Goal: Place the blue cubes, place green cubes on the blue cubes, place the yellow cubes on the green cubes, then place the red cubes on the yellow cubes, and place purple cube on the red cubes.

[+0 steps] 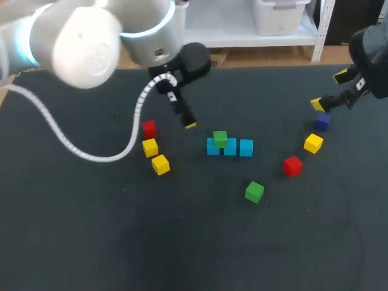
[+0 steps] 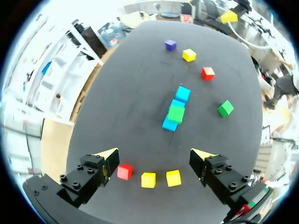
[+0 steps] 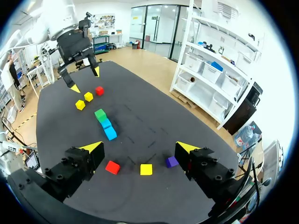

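Your left gripper is spread wide with nothing between its fingers, hovering over the table a bit left of the middle and toward the far edge. On the side toward the left edge there's a short line of three small cubes: the left red cube farthest back, then the middle yellow cube, then the end yellow cube closest to the near edge. They sit close together, though I can't tell if they actually touch. On the other side of that gripper, around the table's middle, the blue cubes lie in a row of three, side by side with small gaps between them. The stacked green cube sits on top, over the left end of the row. The loose green cube is on its own, a little nearer the near edge and turned at an angle. Your right gripper is wide open too and holding nothing, up by the far right corner. The purple cube sits just beside it on the table. From there the right yellow cube and then the right red cube trail off toward the middle, each a bit apart from the next.
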Controlling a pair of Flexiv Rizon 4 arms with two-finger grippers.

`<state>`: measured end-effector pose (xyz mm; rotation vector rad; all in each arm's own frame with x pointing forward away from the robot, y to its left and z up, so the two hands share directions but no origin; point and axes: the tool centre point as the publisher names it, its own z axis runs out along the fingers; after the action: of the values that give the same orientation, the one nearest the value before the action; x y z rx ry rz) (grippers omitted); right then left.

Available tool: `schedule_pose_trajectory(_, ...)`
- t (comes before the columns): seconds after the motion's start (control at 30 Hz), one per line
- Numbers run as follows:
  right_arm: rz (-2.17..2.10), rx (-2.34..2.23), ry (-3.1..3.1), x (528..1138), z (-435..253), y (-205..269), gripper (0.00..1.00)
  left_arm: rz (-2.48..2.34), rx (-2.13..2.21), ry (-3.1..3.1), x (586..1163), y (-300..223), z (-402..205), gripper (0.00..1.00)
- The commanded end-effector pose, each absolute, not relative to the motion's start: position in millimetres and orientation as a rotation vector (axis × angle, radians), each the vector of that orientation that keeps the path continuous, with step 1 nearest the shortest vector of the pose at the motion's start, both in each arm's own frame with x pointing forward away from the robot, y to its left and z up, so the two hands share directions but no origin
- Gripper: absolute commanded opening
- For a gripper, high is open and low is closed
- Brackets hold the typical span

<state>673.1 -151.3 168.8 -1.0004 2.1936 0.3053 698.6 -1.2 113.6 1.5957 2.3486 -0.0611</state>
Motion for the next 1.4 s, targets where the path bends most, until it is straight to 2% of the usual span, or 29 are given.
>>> schedule_pose_trajectory(0.03, 0.300, -0.997, 2.192, 671.7, 168.3, -151.2, 1.00, -0.207, 1.422, 2.260, 688.7, 40.8, 115.3, 1.00)
schedule_pose_trajectory(1.0, 0.300, -0.997, 2.192, 671.7, 168.3, -151.2, 1.00, -0.223, 0.746, 2.261, 692.6, 165.6, 150.6, 1.00)
schedule_pose_trajectory(1.4, 0.300, -0.997, 2.192, 671.7, 168.3, -151.2, 1.00, -0.176, 0.635, 2.265, 706.6, 184.7, 155.2, 1.00)
